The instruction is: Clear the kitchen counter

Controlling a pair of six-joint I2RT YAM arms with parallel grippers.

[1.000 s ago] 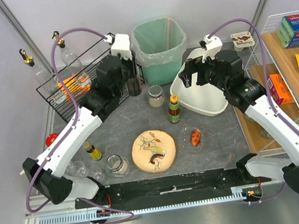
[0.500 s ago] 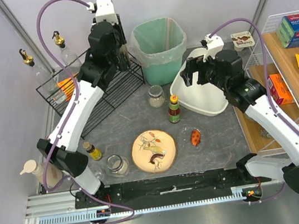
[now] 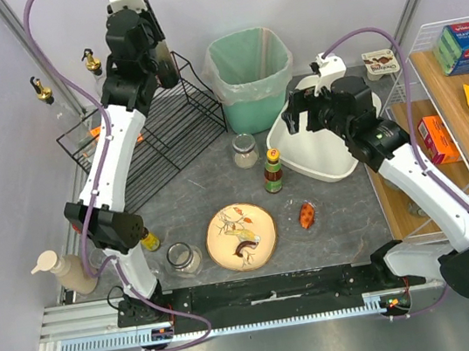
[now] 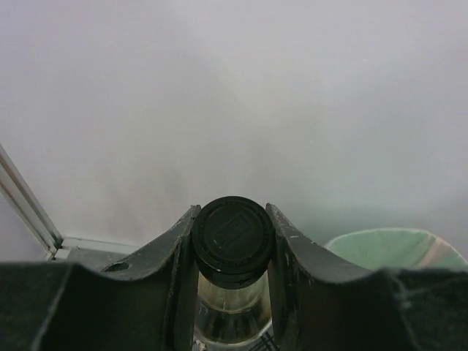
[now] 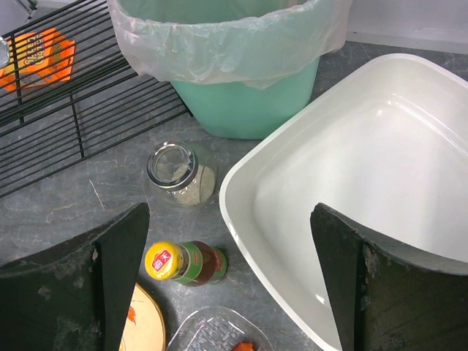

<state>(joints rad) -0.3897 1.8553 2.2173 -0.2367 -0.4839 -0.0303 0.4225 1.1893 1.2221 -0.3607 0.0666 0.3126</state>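
**Top external:** fixed above and behind the arm bases, looking down over the whole table (image 3: 201, 185).
**Left wrist:** raised high, facing the far wall, close on a black-capped bottle (image 4: 232, 234) in the left hand (image 4: 232, 245).
**Right wrist:** looking down past the right hand (image 5: 228, 219) at the far table, near.

All three share the green bin (image 3: 250, 72); top and right wrist also share the white basin (image 5: 351, 161) and jar (image 5: 174, 172).

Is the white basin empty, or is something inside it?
Empty, as far as visible: in the right wrist view the white basin shows only bare floor and walls.
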